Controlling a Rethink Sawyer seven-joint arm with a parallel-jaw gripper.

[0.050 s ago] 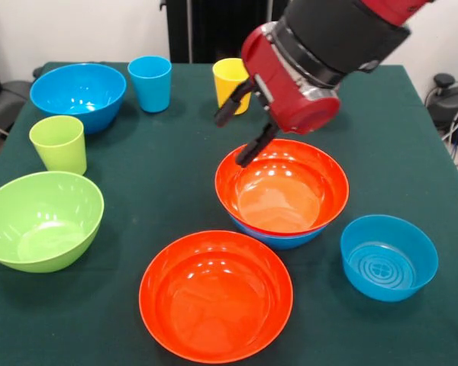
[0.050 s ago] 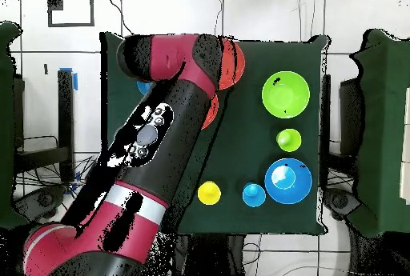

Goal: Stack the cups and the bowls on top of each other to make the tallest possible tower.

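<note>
An orange bowl [image 1: 282, 191] sits nested in a blue bowl [image 1: 278, 239], a low tower of two. My gripper [image 1: 243, 126] hangs open and empty high above the bowls. A second orange bowl [image 1: 216, 293] lies in front of the stack. A smaller blue bowl [image 1: 389, 257] stands to the right. At the left are a green bowl [image 1: 42, 219], a green cup [image 1: 59, 143], a wide blue bowl [image 1: 78, 93] and a blue cup [image 1: 150, 82]. A yellow cup [image 1: 230, 82] stands partly hidden behind my fingers. In the overhead view the arm hides the gripper.
The overhead view shows the green bowl [image 2: 286, 94], green cup [image 2: 289, 139], blue bowl [image 2: 288, 181], blue cup [image 2: 254, 194] and yellow cup [image 2: 209, 193] on the dark green cloth [image 2: 240, 153]. The arm [image 2: 160, 129] covers the orange bowls except for slivers.
</note>
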